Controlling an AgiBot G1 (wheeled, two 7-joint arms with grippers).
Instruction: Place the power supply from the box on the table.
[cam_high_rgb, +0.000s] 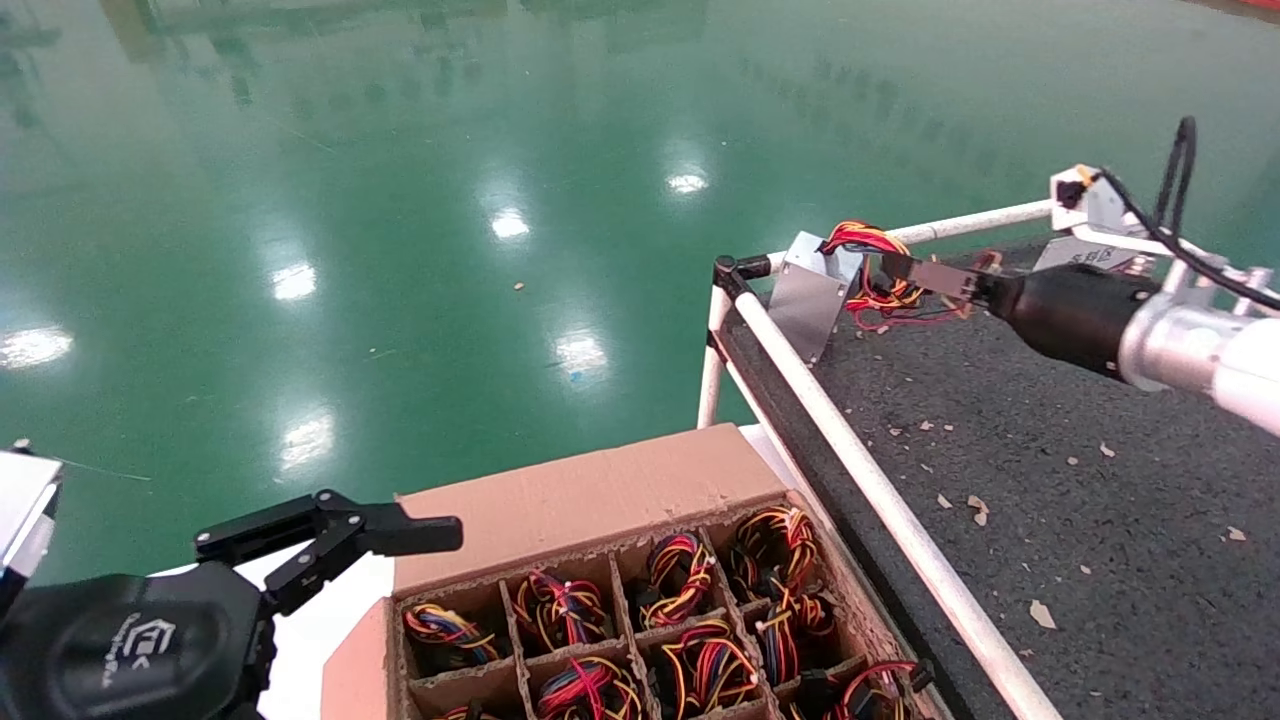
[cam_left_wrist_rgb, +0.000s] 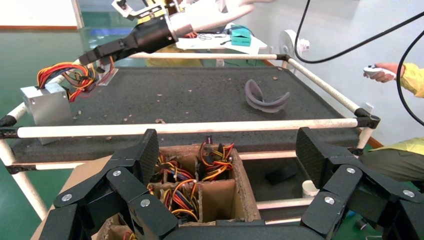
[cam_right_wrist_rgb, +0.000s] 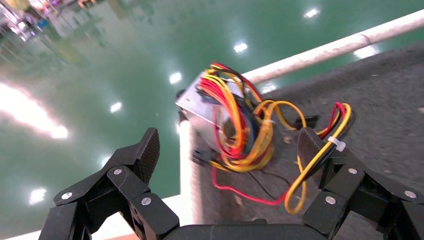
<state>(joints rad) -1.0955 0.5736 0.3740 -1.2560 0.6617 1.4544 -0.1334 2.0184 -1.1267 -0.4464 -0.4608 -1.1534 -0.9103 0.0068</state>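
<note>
While the power supply (cam_high_rgb: 812, 293) sits tilted at the table (cam_high_rgb: 1100, 520) corner, the right gripper (cam_right_wrist_rgb: 227, 165) hovers open-jawed by its wires — placement looks done; next, withdraw. The left gripper (cam_left_wrist_rgb: 225, 165) waits open over the box (cam_high_rgb: 590, 490).

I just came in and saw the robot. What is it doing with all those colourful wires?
The right gripper, jaws open, is at a power supply sitting at the corner of the table. The box below holds more wire bundles in its cells. The left gripper waits open above the box.
</note>
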